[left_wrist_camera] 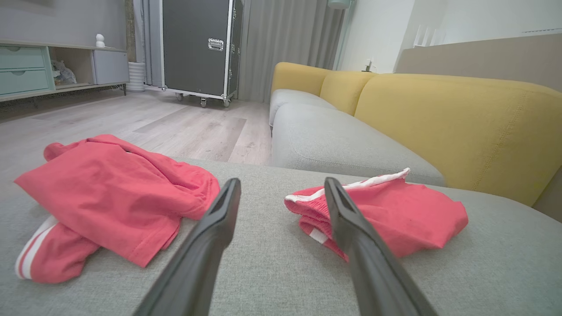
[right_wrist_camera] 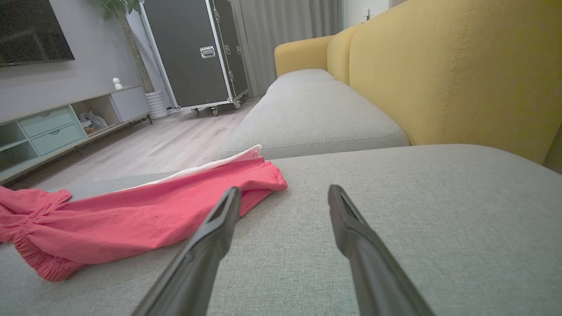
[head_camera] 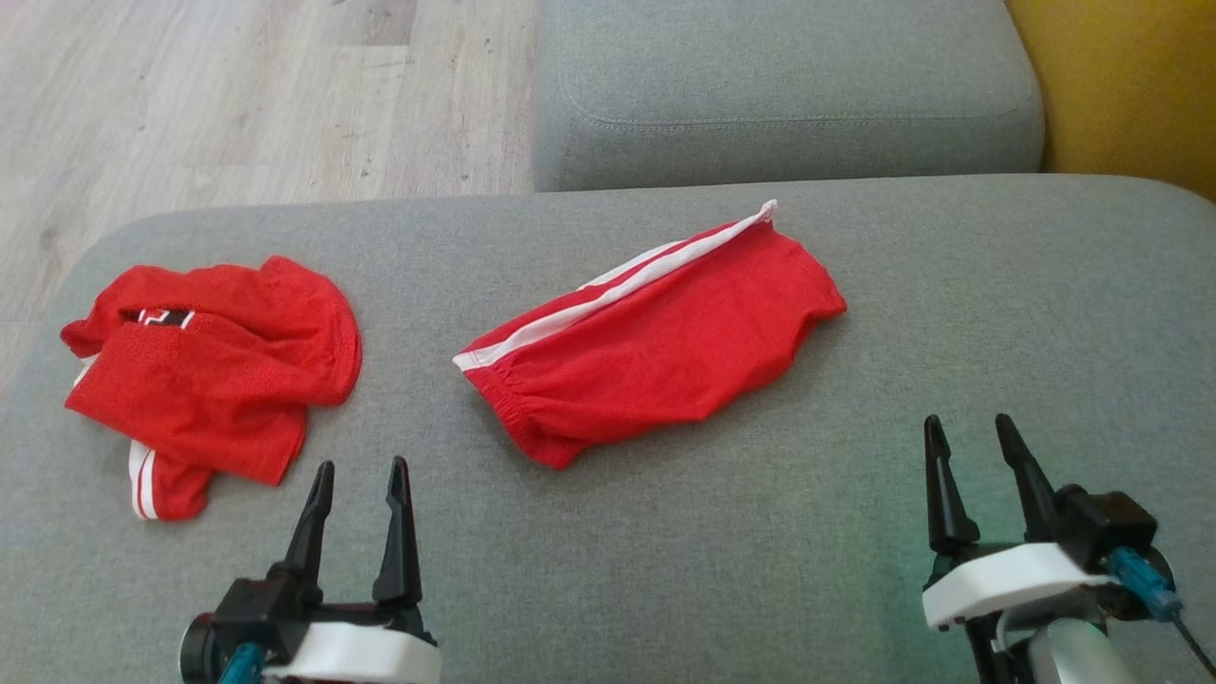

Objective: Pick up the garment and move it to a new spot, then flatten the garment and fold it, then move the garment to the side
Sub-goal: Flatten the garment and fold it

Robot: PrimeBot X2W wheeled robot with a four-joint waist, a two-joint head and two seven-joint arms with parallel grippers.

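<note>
Grey sofa upholstery [head_camera: 665, 570] is spreading across the scene as one broad seat, with a second grey cushion [head_camera: 788, 95] sitting beyond it, a yellow backrest [head_camera: 1130, 85] rising at the far right and pale wood flooring [head_camera: 237, 95] showing at the upper left. Near the middle of the seat the red shorts [head_camera: 655, 351] are lying flat and slantwise, their white side stripes running along the far edge and the gathered waistband pointing toward the robot's left. Well apart from them, at the left end of the seat, a crumpled red garment [head_camera: 209, 370] is lying in a loose heap, with a white-striped piece poking out from under its near edge. The left gripper [head_camera: 362, 465] is hovering just on the robot's side of that heap, fingers spread apart and grasping nothing – in its wrist view the two dark fingers are framing bare grey fabric between the two red pieces. The right gripper [head_camera: 969, 423] is hovering over the bare seat to the right of the shorts, likewise released and empty, touching no cloth. Across the room a black wheeled flight case [left_wrist_camera: 197, 44] is standing against grey curtains.
</note>
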